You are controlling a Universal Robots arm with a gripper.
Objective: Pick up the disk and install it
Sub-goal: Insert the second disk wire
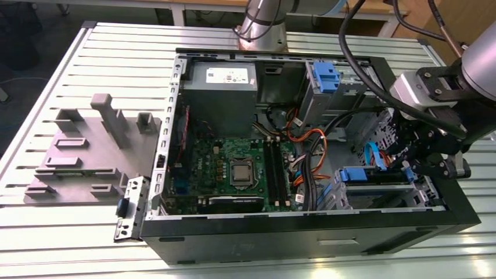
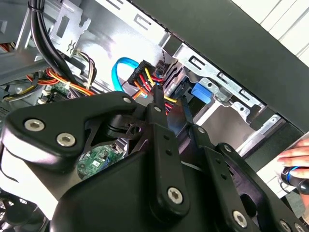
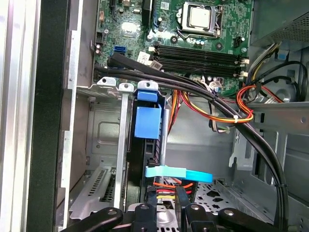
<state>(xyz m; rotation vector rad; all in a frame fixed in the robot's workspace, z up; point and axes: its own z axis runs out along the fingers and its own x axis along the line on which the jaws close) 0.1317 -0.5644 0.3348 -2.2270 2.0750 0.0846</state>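
gripper (image 2: 171, 96) first: black, low inside the open computer case (image 1: 310, 232), at the exterior view's right end. jaws look parted a little with nothing between them, just cables showing through the gap. both wrist views agree, so call it released.

just past the fingertips (image 2: 157, 104) is a bundle of red, yellow and black power wires (image 2: 145, 77) and a light blue data cable (image 3: 178, 173) running to a plug.

disk (image 3: 150, 154) seems to stand edge-on in the metal drive cage (image 3: 99, 140) right ahead of the jaws. it shows as a dark slab under a blue plastic tab (image 3: 147, 121). cannot tell if it is fully seated, or whether the tab belongs to the cage or the carrier.

handling, as a guess: rigid, dense for its size, smooth metal faces that could slip, circuit side and connector fragile. best held across the two long edges on the plastic rails, squarely, away from the plug end. no twisting in the slot.

farther in: thick black cables (image 3: 203, 92), green motherboard (image 3: 203, 29) with memory slots, then the grey power supply (image 1: 219, 87). outside the case are the slatted table (image 1: 46, 87) and a grey moulded tray (image 1: 85, 157). a person's hand (image 2: 295, 159) is beyond the case wall.
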